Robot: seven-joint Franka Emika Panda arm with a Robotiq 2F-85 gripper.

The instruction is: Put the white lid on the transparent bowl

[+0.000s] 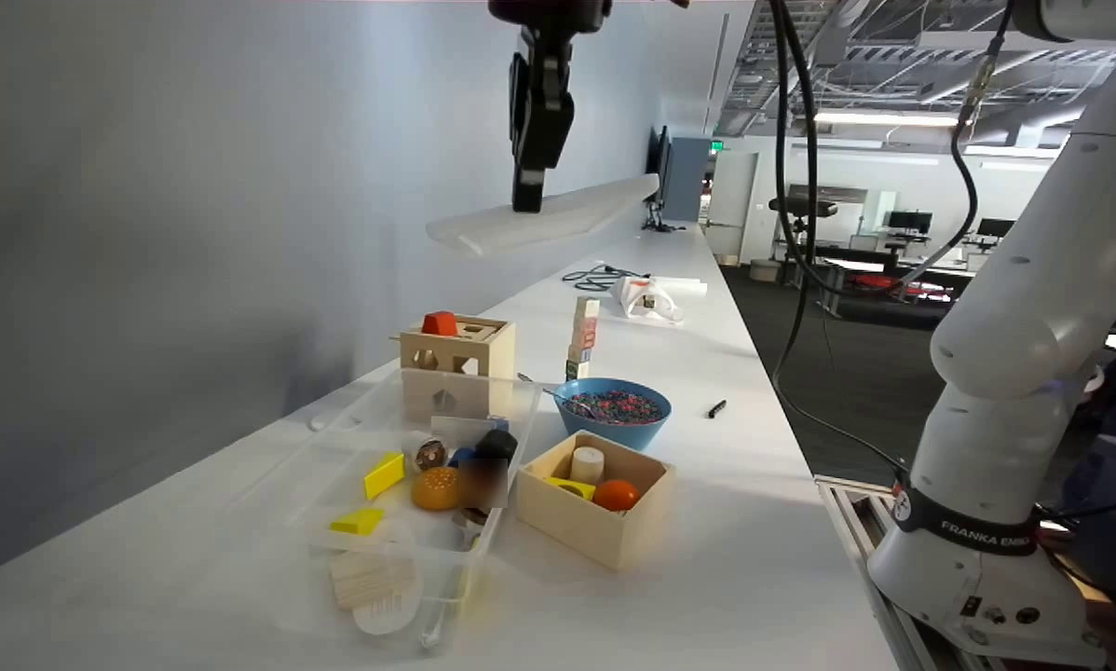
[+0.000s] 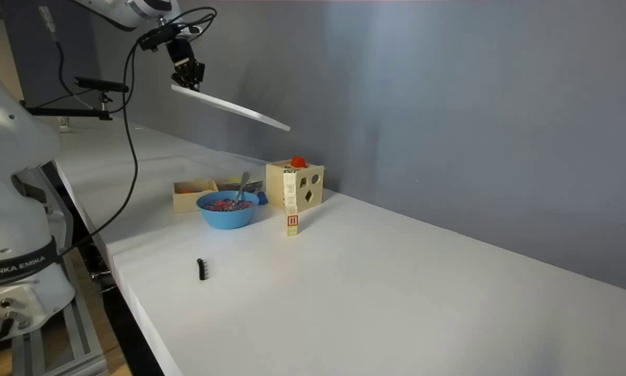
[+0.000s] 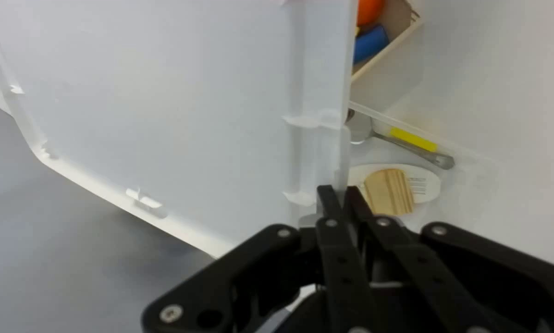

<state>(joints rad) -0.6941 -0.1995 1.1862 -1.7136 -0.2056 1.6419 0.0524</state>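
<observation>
My gripper (image 1: 527, 198) is shut on one edge of the white lid (image 1: 595, 210) and holds it high above the table. In an exterior view, the lid (image 2: 234, 108) slopes down away from the gripper (image 2: 190, 83). In the wrist view, the lid's (image 3: 175, 115) rim runs between the fingertips (image 3: 336, 190), with its ribbed side showing. A large clear rectangular container (image 1: 523, 421) holding toys stands below, apart from the lid; part also shows in the wrist view (image 3: 466, 185). A small roundish transparent bowl cannot be made out.
A wooden shape cube (image 1: 497, 363) with a red block on top, a blue bowl (image 1: 628, 436) with a spoon, an open wooden box (image 1: 567, 527) and a stack of letter blocks (image 2: 291, 203) stand close around the container. The wall (image 2: 449, 130) runs along the table's back.
</observation>
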